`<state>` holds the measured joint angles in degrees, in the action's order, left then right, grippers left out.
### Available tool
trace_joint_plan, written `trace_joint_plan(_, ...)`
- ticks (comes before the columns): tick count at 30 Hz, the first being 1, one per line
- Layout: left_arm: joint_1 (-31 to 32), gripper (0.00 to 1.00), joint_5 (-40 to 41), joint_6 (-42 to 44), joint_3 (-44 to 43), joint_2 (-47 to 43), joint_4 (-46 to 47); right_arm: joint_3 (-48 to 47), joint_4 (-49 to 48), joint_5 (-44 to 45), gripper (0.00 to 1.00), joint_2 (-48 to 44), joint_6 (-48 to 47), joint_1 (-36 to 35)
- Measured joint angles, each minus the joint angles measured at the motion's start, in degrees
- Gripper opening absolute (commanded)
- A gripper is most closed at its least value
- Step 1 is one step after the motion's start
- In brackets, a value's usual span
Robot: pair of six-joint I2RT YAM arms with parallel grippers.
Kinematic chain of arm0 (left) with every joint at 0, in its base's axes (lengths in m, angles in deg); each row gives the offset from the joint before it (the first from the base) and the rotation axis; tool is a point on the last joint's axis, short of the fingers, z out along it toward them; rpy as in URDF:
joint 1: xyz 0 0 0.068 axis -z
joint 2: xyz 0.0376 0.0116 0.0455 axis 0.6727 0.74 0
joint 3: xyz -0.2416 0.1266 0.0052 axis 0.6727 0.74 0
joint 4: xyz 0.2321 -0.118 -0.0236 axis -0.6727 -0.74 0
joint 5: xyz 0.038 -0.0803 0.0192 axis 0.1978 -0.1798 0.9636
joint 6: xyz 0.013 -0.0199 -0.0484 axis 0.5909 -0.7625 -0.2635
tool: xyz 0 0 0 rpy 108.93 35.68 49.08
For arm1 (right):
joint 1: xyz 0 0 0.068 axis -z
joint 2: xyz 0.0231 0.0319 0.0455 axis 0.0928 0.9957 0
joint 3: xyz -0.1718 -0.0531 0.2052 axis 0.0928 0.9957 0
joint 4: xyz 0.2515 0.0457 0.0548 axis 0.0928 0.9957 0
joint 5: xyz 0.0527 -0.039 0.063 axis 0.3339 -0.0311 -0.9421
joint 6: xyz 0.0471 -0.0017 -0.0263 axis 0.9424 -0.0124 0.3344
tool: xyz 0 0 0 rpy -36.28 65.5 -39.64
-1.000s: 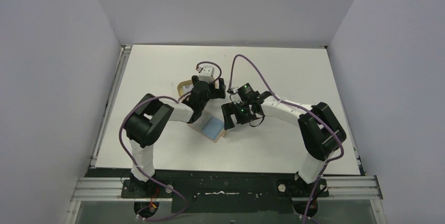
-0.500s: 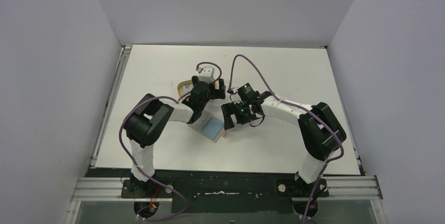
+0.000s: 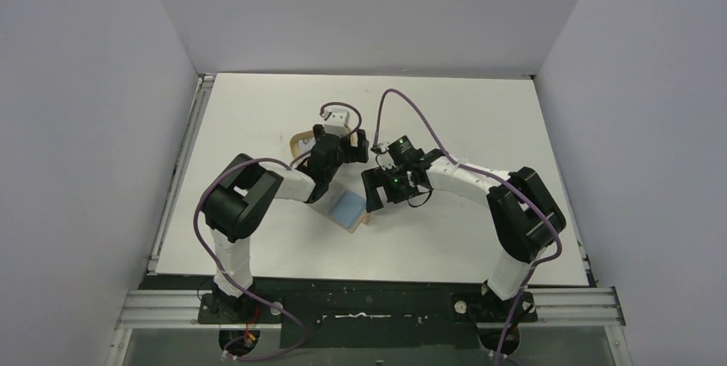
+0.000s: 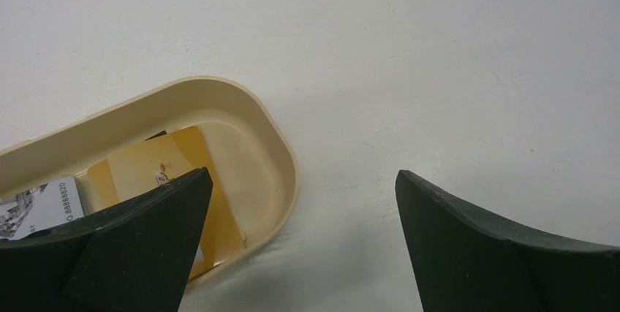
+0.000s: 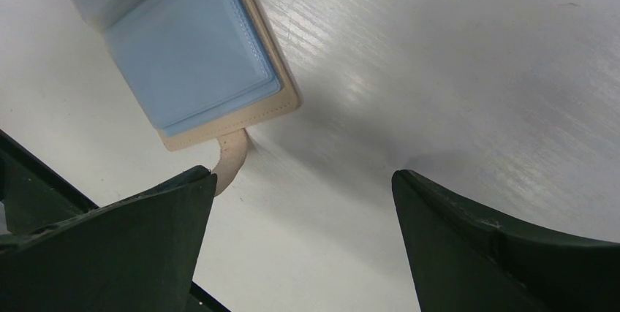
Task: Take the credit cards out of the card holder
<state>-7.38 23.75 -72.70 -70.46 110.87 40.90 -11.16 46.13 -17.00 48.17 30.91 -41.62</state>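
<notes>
The card holder (image 3: 350,210) lies open on the white table between the two grippers. Its tan edge (image 5: 245,113) and snap tab (image 5: 232,153) show in the right wrist view. A light blue stitched panel (image 5: 190,49) covers one half of its inside. I cannot tell a credit card from the pocket there. My right gripper (image 5: 303,172) hovers open just right of the holder, its left finger beside the tab and nothing between the fingers. My left gripper (image 4: 301,173) is open and empty, behind the holder by the end of the oval tray.
The cream oval tray (image 4: 286,158) holds a yellow card (image 4: 168,158) and a white printed card (image 4: 44,206). In the top view the tray (image 3: 300,139) sits left of the left gripper (image 3: 341,140). Grey walls enclose the table on three sides.
</notes>
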Motion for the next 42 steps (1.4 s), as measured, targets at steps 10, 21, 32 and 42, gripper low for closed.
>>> trace_joint_plan(10,-0.07,0.97,0.72,1.40,7.13,-12.09,1.81,0.35,-0.17,2.01,0.97,-0.96,0.13,-0.31)
trace_joint_plan(21,-0.76,0.97,3.98,4.20,12.37,-30.62,0.28,0.79,-0.37,5.25,0.90,-2.54,0.24,-4.96)
trace_joint_plan(32,-1.92,0.97,8.37,1.90,16.48,-48.85,-24.94,-0.85,-0.26,6.10,0.79,-1.27,3.21,-8.46)
trace_joint_plan(42,-5.84,0.97,3.54,-5.29,21.97,-53.42,-44.13,-5.86,0.61,7.37,0.46,6.32,4.70,-12.76)
